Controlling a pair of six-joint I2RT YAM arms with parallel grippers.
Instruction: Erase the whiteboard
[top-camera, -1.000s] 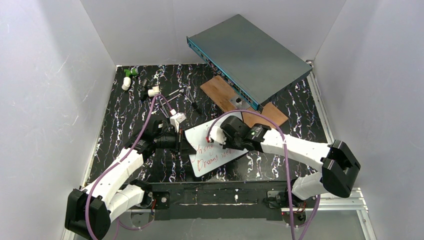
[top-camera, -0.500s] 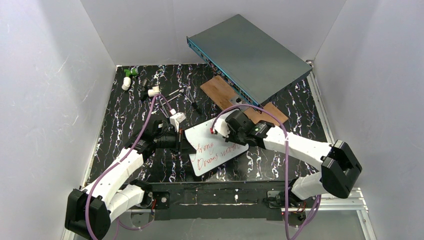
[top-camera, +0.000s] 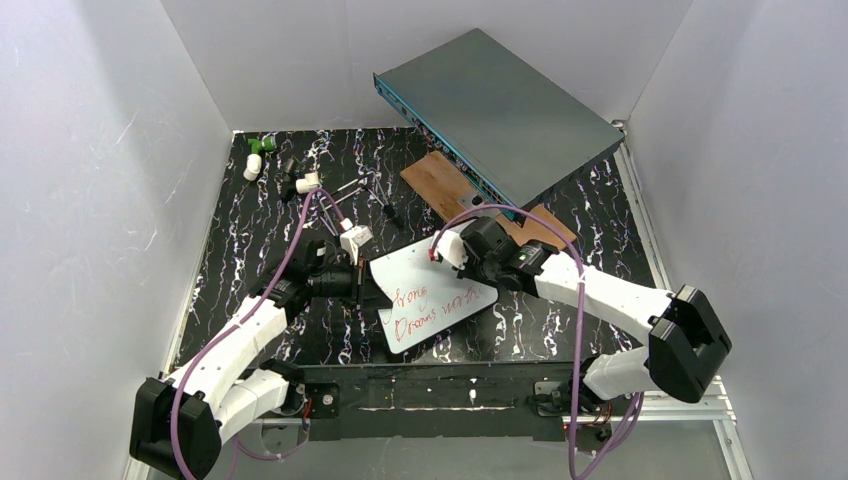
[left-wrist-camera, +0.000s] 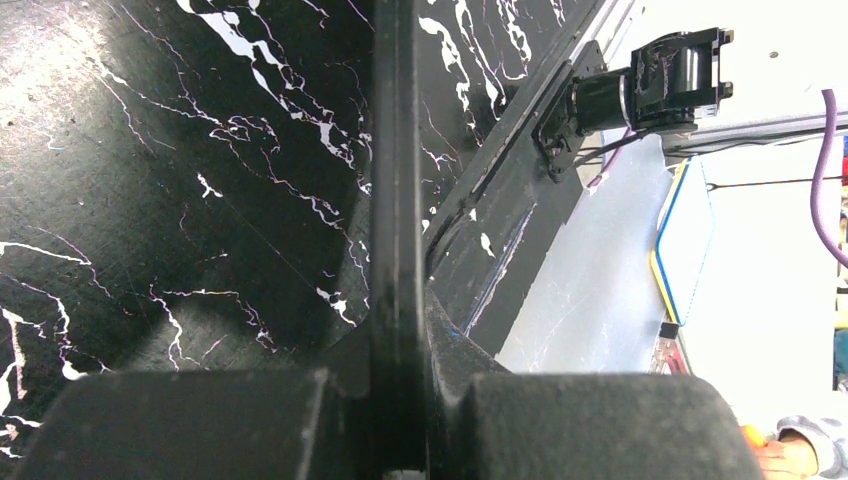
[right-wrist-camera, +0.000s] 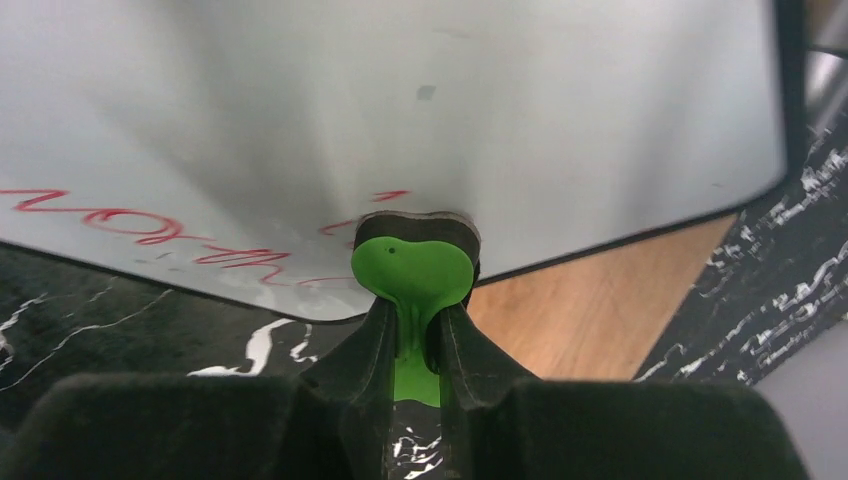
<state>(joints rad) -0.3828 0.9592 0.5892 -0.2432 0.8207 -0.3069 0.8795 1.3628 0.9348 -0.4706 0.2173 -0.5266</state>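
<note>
- The small flat white board with a thin black rim and red writing lies in the middle of the black marbled desk.
- The left hand is clamped on its left rim, likely so it cannot slide.
- The right hand squeezes a small green wiper with a dark pad, pressing it on the board to rub.

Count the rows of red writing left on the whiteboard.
2 on the whiteboard: short row mid-board, longer row nearer the front edge. More may hide under the right claw.
</note>
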